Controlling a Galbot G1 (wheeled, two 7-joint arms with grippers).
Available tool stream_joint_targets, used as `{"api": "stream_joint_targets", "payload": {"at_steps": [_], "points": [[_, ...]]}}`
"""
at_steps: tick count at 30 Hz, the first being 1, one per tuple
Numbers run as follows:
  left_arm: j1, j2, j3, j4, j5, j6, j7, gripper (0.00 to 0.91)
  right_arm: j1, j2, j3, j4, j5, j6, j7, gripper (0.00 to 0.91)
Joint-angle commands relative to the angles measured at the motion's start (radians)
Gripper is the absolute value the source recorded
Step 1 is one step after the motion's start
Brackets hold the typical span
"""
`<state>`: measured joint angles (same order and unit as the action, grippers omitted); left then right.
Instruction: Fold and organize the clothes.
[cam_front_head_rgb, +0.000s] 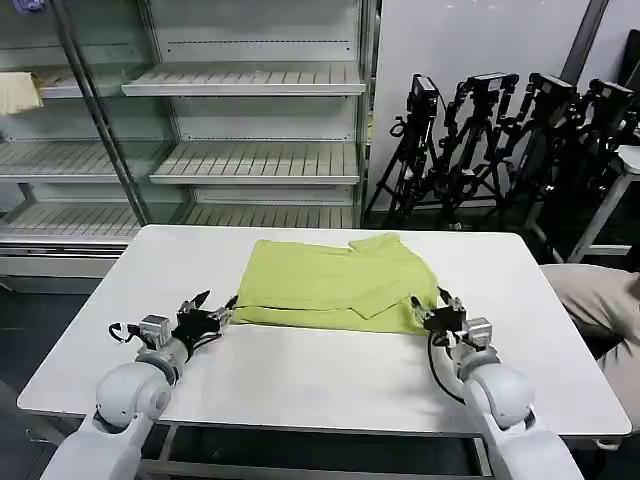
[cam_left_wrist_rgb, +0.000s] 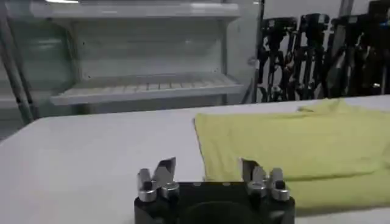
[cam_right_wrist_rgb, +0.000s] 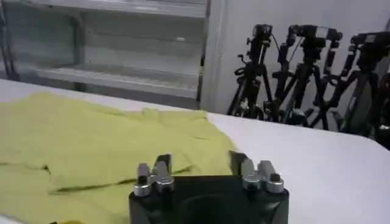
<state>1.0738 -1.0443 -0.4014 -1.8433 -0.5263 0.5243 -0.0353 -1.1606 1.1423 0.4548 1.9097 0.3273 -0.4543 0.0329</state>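
You find no readable text, label, brand, number or sign anywhere here: the lime-green T-shirt (cam_front_head_rgb: 335, 281) you face is plain with no print, and the white table (cam_front_head_rgb: 300, 375), the shelving (cam_front_head_rgb: 250, 160) and the tripods (cam_front_head_rgb: 500, 140) behind carry no legible marking

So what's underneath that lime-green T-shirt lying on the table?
The lime-green T-shirt lies partly folded, flat on the white table. Only tabletop shows around its edges; whatever might sit beneath the fabric is covered.
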Motion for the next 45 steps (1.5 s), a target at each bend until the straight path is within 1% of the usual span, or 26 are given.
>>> {"api": "stream_joint_targets", "payload": {"at_steps": [1, 6, 7, 8, 9, 10, 11, 12, 15, 20, 30, 31, 37, 41, 45], "points": [[0.046, 0.013, 0.003, -0.030, 0.004, 0.047, -0.006, 0.907, -0.126, -0.031, 0.044, 0.107, 0.016, -0.011, 0.017, 0.907], [0.040, 0.011, 0.003, -0.013, 0.009, 0.049, -0.006, 0.907, -0.173, -0.030, 0.071, 0.133, 0.026, -0.020, 0.016, 0.907], [0.036, 0.010, 0.003, -0.007, 0.012, 0.051, -0.006, 0.907, -0.176, -0.029, 0.069, 0.126, 0.026, -0.023, 0.015, 0.786], [0.028, 0.007, 0.006, 0.001, 0.030, 0.052, -0.014, 0.907, -0.168, -0.027, 0.065, 0.108, 0.026, -0.028, 0.019, 0.635], [0.024, 0.004, 0.008, 0.010, 0.032, 0.052, -0.018, 0.907, -0.163, -0.025, 0.062, 0.098, 0.030, -0.031, 0.020, 0.050], [0.021, 0.001, 0.012, 0.019, 0.033, 0.053, -0.020, 0.494, -0.155, -0.024, 0.059, 0.085, 0.041, -0.040, 0.026, 0.000], [0.018, 0.000, 0.016, 0.024, 0.034, 0.053, -0.024, 0.040, -0.150, -0.023, 0.056, 0.076, 0.056, -0.050, 0.034, 0.000], [0.018, -0.001, 0.019, 0.027, 0.041, 0.053, -0.024, 0.010, -0.148, -0.022, 0.055, 0.071, 0.065, -0.057, 0.039, 0.000], [0.024, -0.002, 0.025, 0.024, 0.052, 0.053, -0.010, 0.010, -0.140, -0.018, 0.050, 0.054, 0.104, -0.067, 0.058, 0.000], [0.022, -0.007, 0.029, 0.028, 0.053, 0.053, -0.010, 0.010, -0.143, -0.022, 0.052, 0.057, 0.121, -0.068, 0.057, 0.000], [0.032, -0.018, 0.030, 0.016, 0.065, 0.051, -0.003, 0.010, -0.141, -0.020, 0.039, 0.053, 0.125, -0.062, 0.053, 0.000], [0.034, -0.019, 0.031, 0.016, 0.069, 0.051, -0.002, 0.020, -0.140, -0.020, 0.038, 0.052, 0.125, -0.062, 0.053, 0.000], [0.050, -0.024, 0.026, -0.005, 0.075, 0.048, -0.001, 0.010, -0.145, -0.024, 0.044, 0.061, 0.125, -0.045, 0.050, 0.000], [0.102, -0.017, 0.006, -0.069, 0.076, 0.045, -0.007, 0.010, -0.191, -0.032, 0.064, 0.117, 0.123, -0.036, 0.048, 0.000], [0.214, -0.013, -0.032, -0.170, 0.080, 0.048, -0.014, 0.010, -0.294, -0.039, 0.099, 0.194, 0.118, -0.035, 0.050, 0.000]]}}
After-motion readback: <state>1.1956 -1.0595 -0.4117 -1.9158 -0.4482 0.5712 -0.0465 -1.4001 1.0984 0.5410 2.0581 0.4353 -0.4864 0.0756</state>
